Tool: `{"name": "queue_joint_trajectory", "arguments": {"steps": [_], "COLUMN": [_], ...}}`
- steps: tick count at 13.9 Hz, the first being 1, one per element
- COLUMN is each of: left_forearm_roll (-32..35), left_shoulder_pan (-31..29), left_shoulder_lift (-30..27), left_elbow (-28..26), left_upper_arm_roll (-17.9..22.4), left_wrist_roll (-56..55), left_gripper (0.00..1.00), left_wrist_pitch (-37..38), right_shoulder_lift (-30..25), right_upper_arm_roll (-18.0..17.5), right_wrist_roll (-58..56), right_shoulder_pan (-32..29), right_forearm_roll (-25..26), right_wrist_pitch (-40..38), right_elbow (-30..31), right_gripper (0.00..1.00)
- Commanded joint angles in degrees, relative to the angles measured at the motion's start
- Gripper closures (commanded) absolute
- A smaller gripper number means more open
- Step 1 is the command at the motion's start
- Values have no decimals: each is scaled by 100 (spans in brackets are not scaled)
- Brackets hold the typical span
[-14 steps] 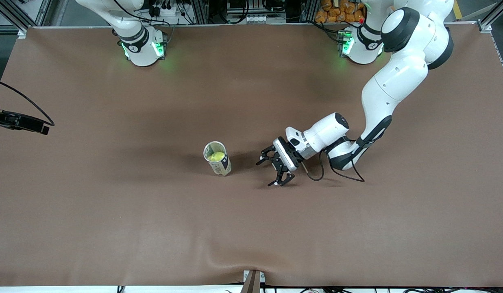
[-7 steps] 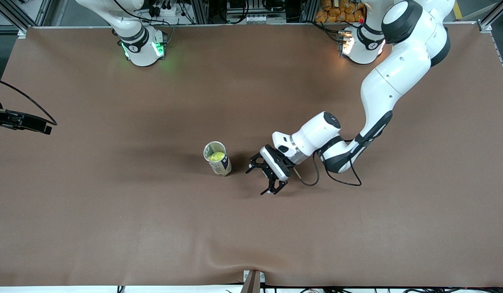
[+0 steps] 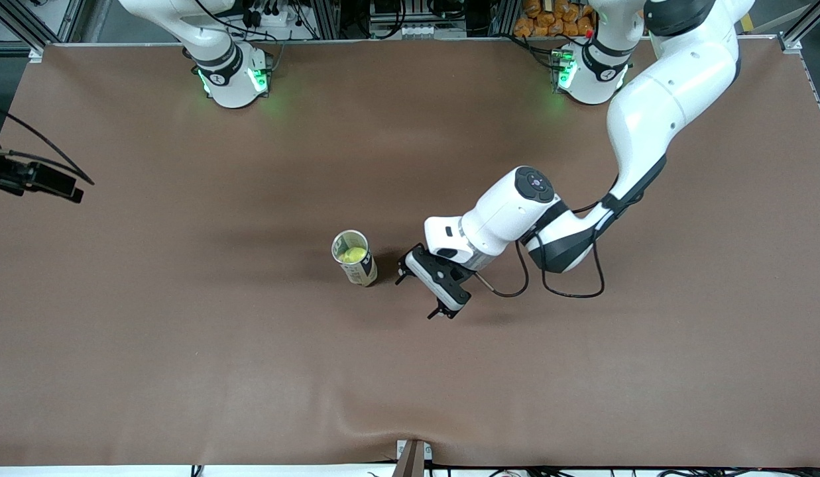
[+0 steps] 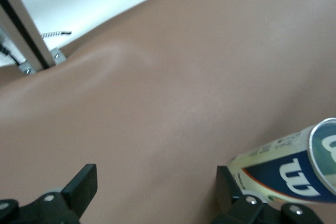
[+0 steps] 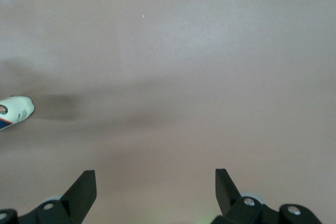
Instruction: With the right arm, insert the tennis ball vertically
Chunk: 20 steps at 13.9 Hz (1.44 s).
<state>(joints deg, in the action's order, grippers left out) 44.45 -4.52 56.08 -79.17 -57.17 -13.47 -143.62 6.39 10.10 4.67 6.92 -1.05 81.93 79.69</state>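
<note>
My right hand (image 5: 152, 203) waits wide and empty over bare table (image 3: 184, 344). One can (image 3: 354, 258) stands mid-table, one tennis ball (image 3: 352, 254) already inside. My left hand (image 3: 428, 286), fingers spread, is rising and drawing back from it; the can stands on its own.

A robot lab: aluminium framing (image 3: 25, 26), cabling, brown-covered table (image 3: 184, 344).

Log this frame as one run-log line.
ball: in can | can: upright, mid-table | left gripper: open, drawing back from can | right gripper: open, off to the side
</note>
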Motion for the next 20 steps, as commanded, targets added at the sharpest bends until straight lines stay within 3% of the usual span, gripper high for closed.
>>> {"name": "queue_joint_trajectory", "arguments": {"steps": [1, 3, 6, 9, 14, 20], "left_forearm_roll": [-173, -436, -797, -1262, -1746, -1914], "left_shoulder_pan": [-66, -137, -374, -663, -1708, -2448], "left_shoulder_lift": [-149, -474, -1098, -1914, -3136, -3464], "left_elbow": [428, 490, 499, 560, 508, 481], "left_upper_arm_roll": [-356, -365, -365, -330, -321, -330], "left_wrist_roll": [-112, -121, -200, -367, -524, -842], "left_gripper": [0, 0, 0, 0, 0, 0], "left_wrist_pitch": [1245, 1861, 2871, 3847, 5070, 5793], "right_shoulder_lift": [-690, -1200, -1202, -1202, -1167, -1158], "right_upper_arm_roll": [168, 176, 185, 203, 326, 273], "right_wrist_roll": [-2, -28, -133, -1090, -1118, -1100], "right_shoulder_pan": [125, 134, 116, 108, -67, 28], "right_forearm_roll": [-45, -36, -27, 61, 52, 113], "right_wrist_pitch": [51, 174, 357, 542, 535, 456], "right_elbow": [589, 1196, 1172, 1136, 891, 873], "right_gripper": [0, 0, 0, 0, 0, 0]}}
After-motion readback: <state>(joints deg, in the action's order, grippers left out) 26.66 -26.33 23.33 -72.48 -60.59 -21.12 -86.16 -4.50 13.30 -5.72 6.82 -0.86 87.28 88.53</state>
